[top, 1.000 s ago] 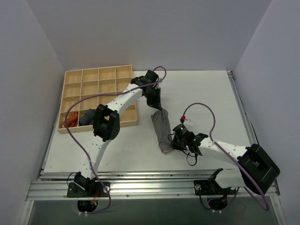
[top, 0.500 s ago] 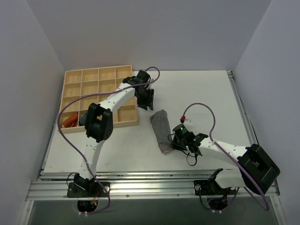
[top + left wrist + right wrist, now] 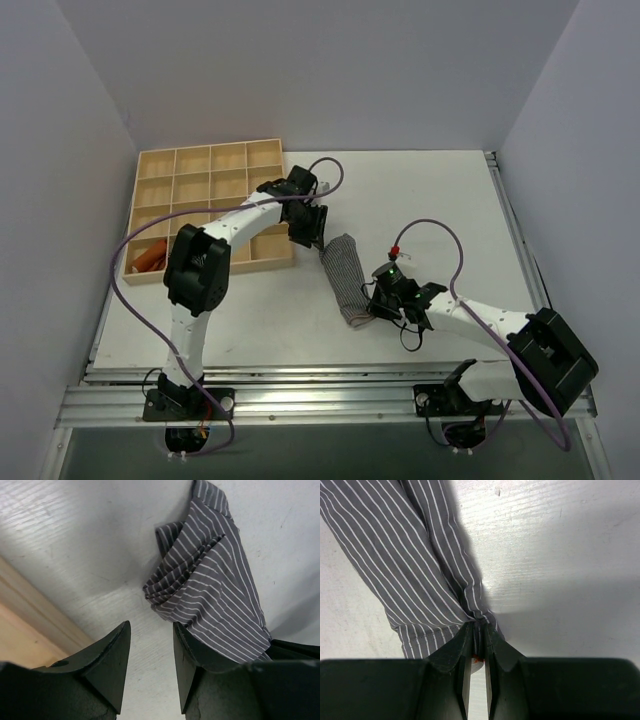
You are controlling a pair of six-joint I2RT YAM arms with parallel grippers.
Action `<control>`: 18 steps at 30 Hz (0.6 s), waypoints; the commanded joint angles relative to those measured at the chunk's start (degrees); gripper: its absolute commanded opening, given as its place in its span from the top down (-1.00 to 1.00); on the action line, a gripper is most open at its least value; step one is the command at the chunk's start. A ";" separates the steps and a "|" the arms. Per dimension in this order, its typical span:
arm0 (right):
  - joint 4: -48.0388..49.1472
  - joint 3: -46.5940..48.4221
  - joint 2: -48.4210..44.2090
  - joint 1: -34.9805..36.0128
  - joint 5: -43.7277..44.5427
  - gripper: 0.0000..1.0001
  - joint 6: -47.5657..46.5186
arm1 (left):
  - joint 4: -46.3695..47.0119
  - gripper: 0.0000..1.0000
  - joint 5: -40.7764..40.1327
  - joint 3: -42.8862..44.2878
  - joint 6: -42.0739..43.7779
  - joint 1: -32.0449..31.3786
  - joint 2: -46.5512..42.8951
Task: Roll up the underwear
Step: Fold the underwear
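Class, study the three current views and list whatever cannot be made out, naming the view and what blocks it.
- Top external: several tray compartments, hidden under the left arm.
- Top external: the orange cloth, too small to identify.
- Left wrist: the underwear lower end, behind a finger of the left gripper.
- Right wrist: the underwear's far end, cut off by the top edge; how deep the cloth sits in the right gripper, hidden by its fingers.

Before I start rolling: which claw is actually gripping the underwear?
The right claw, shut on the near end of the underwear; the left claw stands open at the far end, holding nothing.
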 commanded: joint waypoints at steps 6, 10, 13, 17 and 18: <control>-7.17 -0.67 -0.24 -1.12 2.05 1.00 -1.82 | 2.49 0.05 -2.69 0.70 3.01 -4.15 1.84; -7.00 -0.93 -0.50 -1.30 1.97 1.00 -1.73 | 1.87 0.06 -5.15 0.35 2.84 -4.24 2.46; -7.09 -0.93 -0.59 -1.39 1.97 1.00 -1.73 | 1.44 0.07 -5.77 0.26 2.75 -4.33 2.63; -6.91 -0.84 -0.59 -1.74 1.97 1.00 -1.90 | 1.00 0.07 -6.12 -0.53 3.01 -4.33 2.72; -7.00 -0.84 -0.50 -1.74 1.97 1.00 -1.90 | 0.91 0.07 -6.29 -0.79 3.10 -4.50 2.81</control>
